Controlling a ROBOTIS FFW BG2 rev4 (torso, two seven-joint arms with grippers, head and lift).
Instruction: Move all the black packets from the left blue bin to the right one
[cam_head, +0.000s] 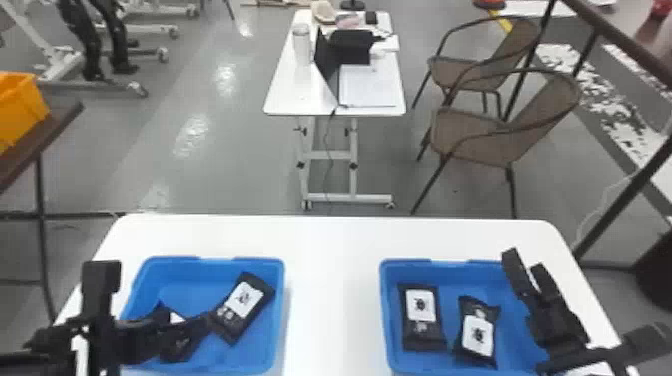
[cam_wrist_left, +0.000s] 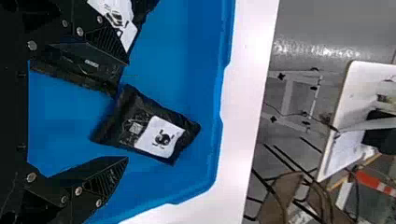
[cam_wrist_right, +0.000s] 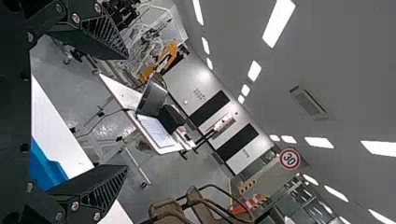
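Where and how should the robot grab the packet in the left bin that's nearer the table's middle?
Probably from above, around its middle, pinching the two long sides. The packet lies label up and looks longer than wide, so the left gripper, open above it, need only span the narrower way.

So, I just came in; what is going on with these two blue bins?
The robot's job is moving black packets from the left bin to the right bin. Its left gripper is open at the left bin, near a packet. At least one more packet lies there. Two packets, one beside the other, are in the right bin. The right gripper is open and empty.
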